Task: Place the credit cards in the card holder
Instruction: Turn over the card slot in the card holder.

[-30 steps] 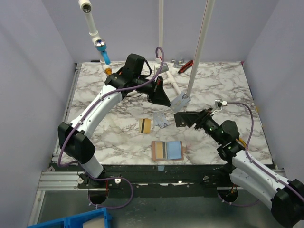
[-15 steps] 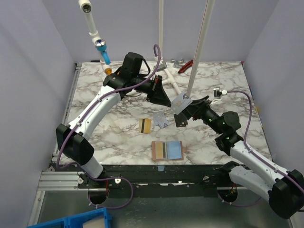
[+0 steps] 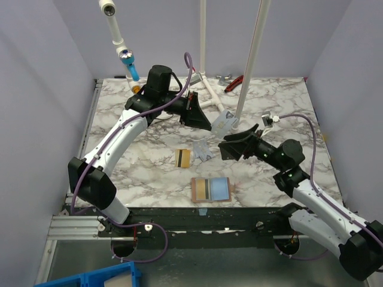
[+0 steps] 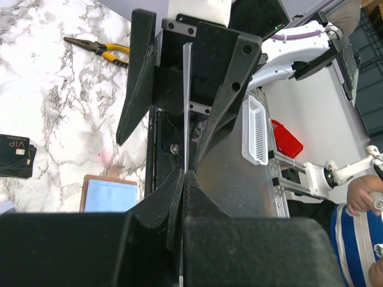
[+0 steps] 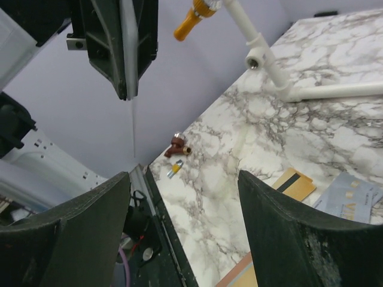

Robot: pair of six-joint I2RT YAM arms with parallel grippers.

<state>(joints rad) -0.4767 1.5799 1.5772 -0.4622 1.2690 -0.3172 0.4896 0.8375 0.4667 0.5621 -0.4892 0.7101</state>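
Silvery-grey plastic aloft: your left gripper has its jaws pinched together on the silvery-grey card, holding it up over the far middle of the marble table. Your right gripper faces it from the right, jaws spread wide with nothing between them. The step looks like a hand-over, arm to arm, before the card goes into the card holder, which lies open at the near edge with a light blue card inside. A gold card and a pale card lie on the marble just beyond it. Next, you likely need to bring the right fingers around the card's free edge, square to its thin face, and close before the left lets go; a skewed bite could drop it.
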